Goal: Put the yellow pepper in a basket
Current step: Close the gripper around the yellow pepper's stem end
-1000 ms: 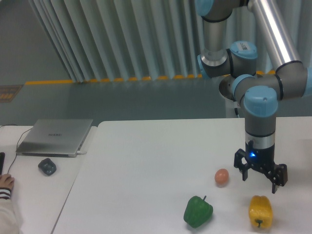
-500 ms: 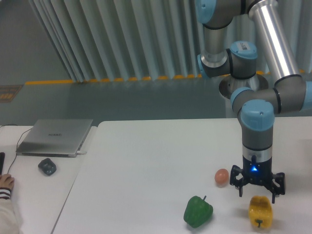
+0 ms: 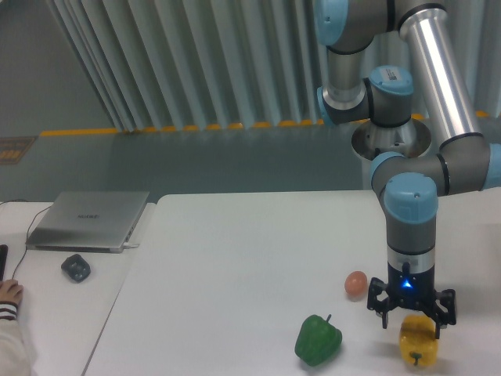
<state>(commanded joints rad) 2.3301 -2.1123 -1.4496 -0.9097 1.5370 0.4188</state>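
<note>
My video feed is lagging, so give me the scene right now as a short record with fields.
gripper: jaws open, still above the pepper
yellow pepper: on the table, front right, not lifted
green pepper: to its left, apart
egg-shaped thing: behind both, beside the arm
basket: none in view
laptop: closed, far left

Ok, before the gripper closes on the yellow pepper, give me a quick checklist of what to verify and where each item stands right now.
1. Gripper open: ok, fingers spread wide.
2. Gripper lined up over the yellow pepper: ok, it is still above the pepper, not yet around it.
3. Fingers low enough to grip: not yet, they are still above the pepper.
4. Green pepper out of the way: ok, it lies apart to the side.
5. Small orange egg-shaped thing out of the way: ok, though it lies near the gripper.
6. Basket located: not ok, none in view.
</note>
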